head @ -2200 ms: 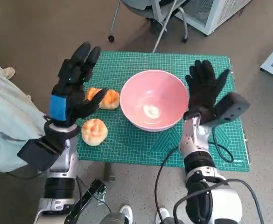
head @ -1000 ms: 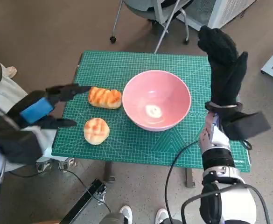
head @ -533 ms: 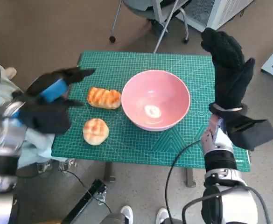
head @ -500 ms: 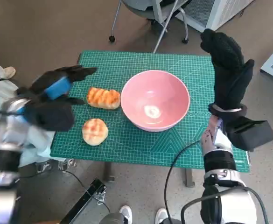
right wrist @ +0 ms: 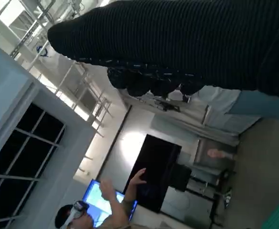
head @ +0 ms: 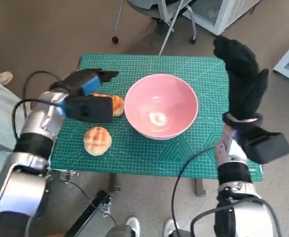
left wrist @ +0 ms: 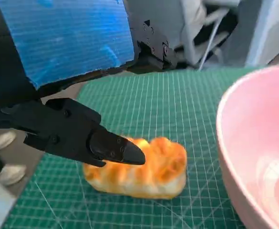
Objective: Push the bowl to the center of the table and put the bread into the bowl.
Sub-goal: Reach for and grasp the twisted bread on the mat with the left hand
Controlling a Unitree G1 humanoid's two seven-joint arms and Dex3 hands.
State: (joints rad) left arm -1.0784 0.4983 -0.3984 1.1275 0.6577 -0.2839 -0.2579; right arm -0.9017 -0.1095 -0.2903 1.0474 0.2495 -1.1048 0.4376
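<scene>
While the pink bowl [head: 161, 105] already sits near the middle of the green mat [head: 149, 66], at frame centre in the head view, the push looks done and the bread step is in hand, by my judgement. Left hand [head: 87, 84] reaches in from the left of the frame, over the long bread roll [head: 115, 104], which lies just left of the bowl's rim, close to it, contact uncertain. Wrist view shows the fingers [left wrist: 113, 148] spread and holding nothing, one dark fingertip hanging just in front of the roll [left wrist: 144, 169], apart or barely touching, cannot tell which. Roll's long axis runs left to right across the head frame, one end pointing at the bowl, the other largely hidden under the hand. A round bun [head: 97, 140] lies lower left on the mat, well clear of the bowl. Right hand [head: 243, 84] is raised at the right edge, above the mat's right side, fingers extended, empty. Next move likely calls for lowering the left hand, closing across the roll's short width, then lifting it over the rim.
</scene>
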